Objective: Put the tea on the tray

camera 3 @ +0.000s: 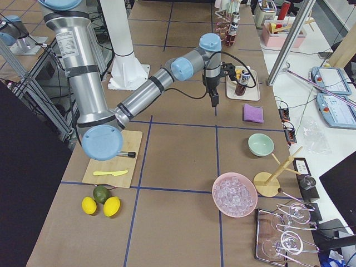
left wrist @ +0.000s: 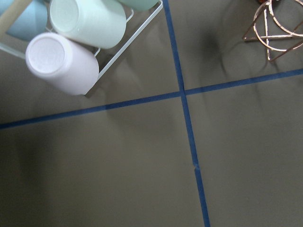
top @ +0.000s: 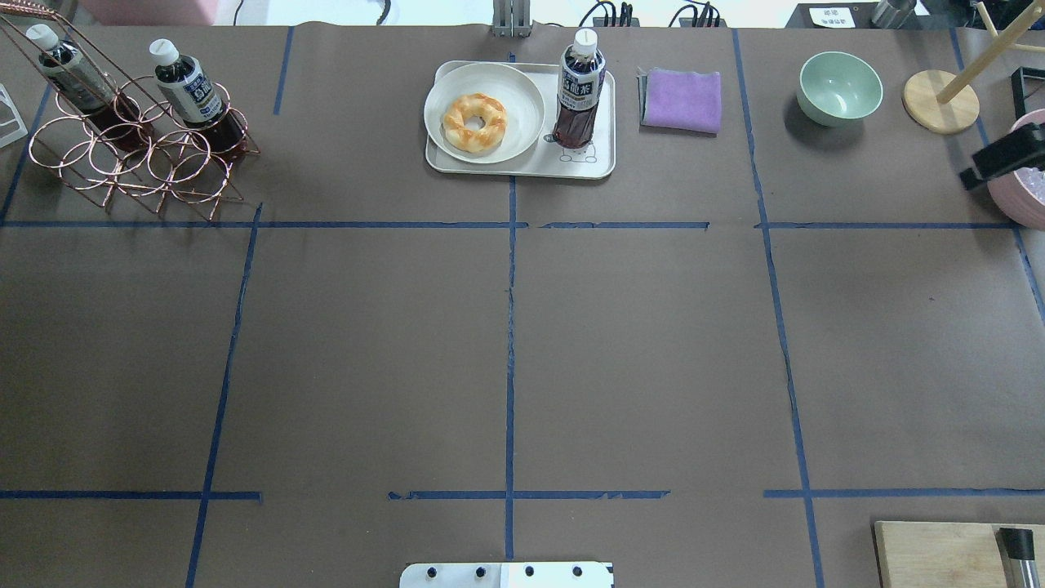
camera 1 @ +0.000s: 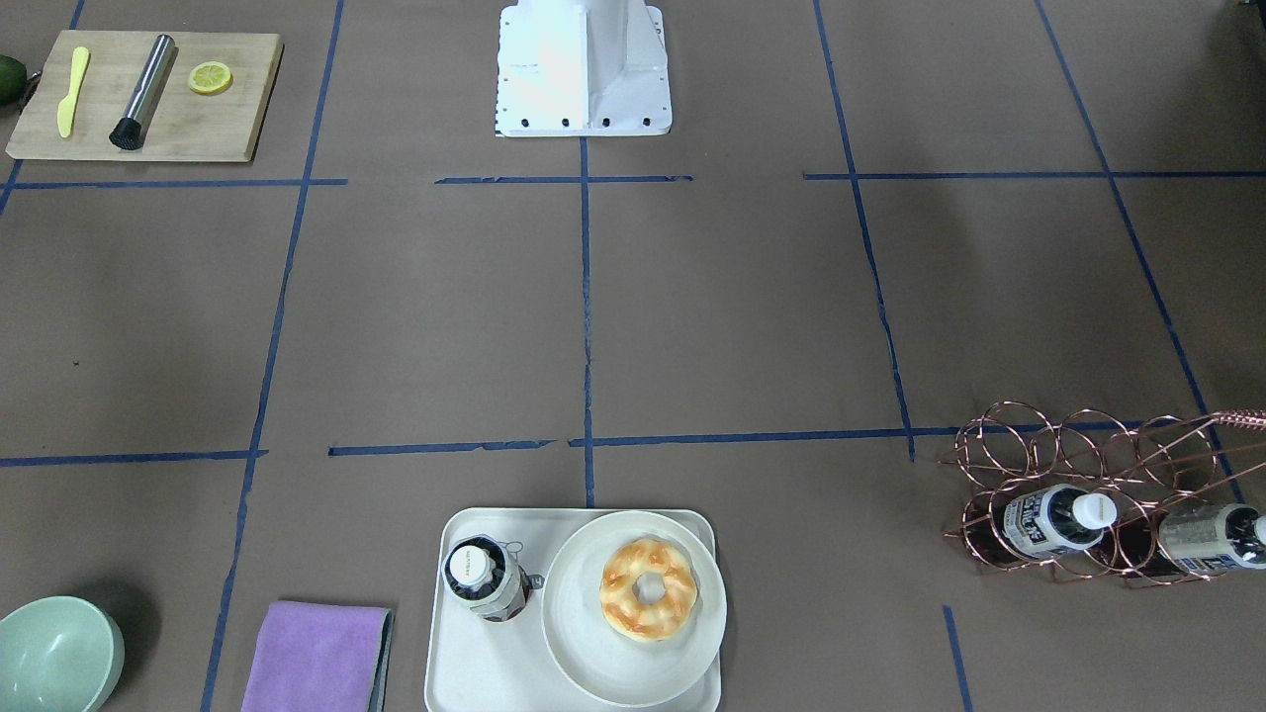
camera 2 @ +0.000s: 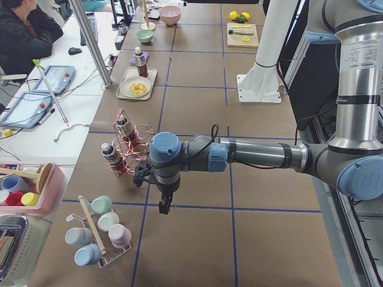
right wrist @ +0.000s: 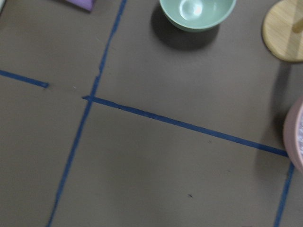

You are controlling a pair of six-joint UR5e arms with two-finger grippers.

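Brown paper w/ blue tape gridlines is covering the bench [top: 506,343]. At its far edge from the robot, the tea [top: 580,94] is standing upright on the tray [top: 600,167]. It is sitting cap up at the tray end nearest the purple cloth [top: 682,100], right by the cartoon animal print. A round cream plate [top: 522,90] is filling the rest of the tray, just beside the tea, and is carrying a glazed donut [top: 474,122].

A green bowl [top: 839,86] is sitting beyond the cloth. Toward the robot's left, a copper rack [top: 122,155] is holding two more bottles [top: 188,86], both upright, caps up. A wooden cutting board [camera 1: 148,94] is lying near the robot's base on its right side, w/ a yellow knife, a steel muddler and a lemon slice on it.

The L pincer [camera 2: 163,205] is hanging fingers-down over bare bench near the copper rack, well apart from the tray. It is showing in the side view only, but it is apart. The L wrist cam is looking at a tape crossing, pastel cups [left wrist: 61,64] in a white wire holder and a corner of the rack.

The R pincer [camera 3: 214,100] is pointing down over the bench near the green and pink bowls, not touching tea or tray. Again it is showing in a side view only, but it is apart. The R wrist cam is showing tape lines, the green bowl and a round wooden base.
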